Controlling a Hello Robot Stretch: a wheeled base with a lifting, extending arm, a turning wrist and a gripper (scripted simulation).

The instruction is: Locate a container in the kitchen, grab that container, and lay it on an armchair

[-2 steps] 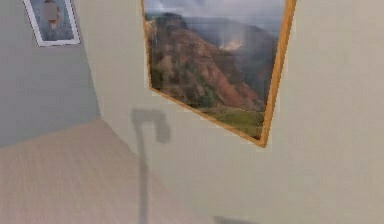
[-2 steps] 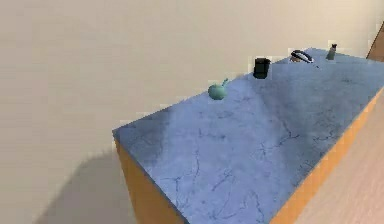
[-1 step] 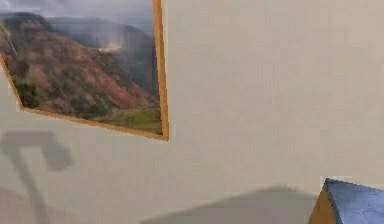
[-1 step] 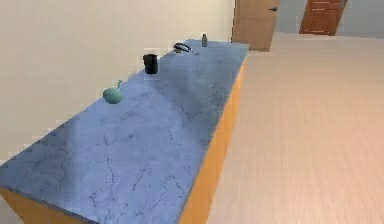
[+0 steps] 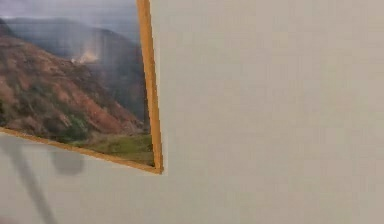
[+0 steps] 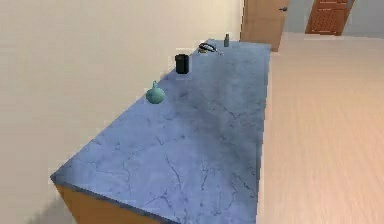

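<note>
Framed landscape picture (image 5: 70, 80): cropped top and left. Far-end objects (image 6: 208, 47) on blue counter (image 6: 200, 130): too small to identify.

A dark cylinder (image 6: 182, 63) stands upright on the blue counter (image 6: 205, 140).

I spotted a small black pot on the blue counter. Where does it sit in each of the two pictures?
Forward view: a framed landscape painting at the left, on a pale wall.
Arm side view: the black pot stands on the blue counter, upper middle, beyond a round teal vase, near the wall.
Shared landmark: probably that pale wall, along the arm side view's left.
</note>
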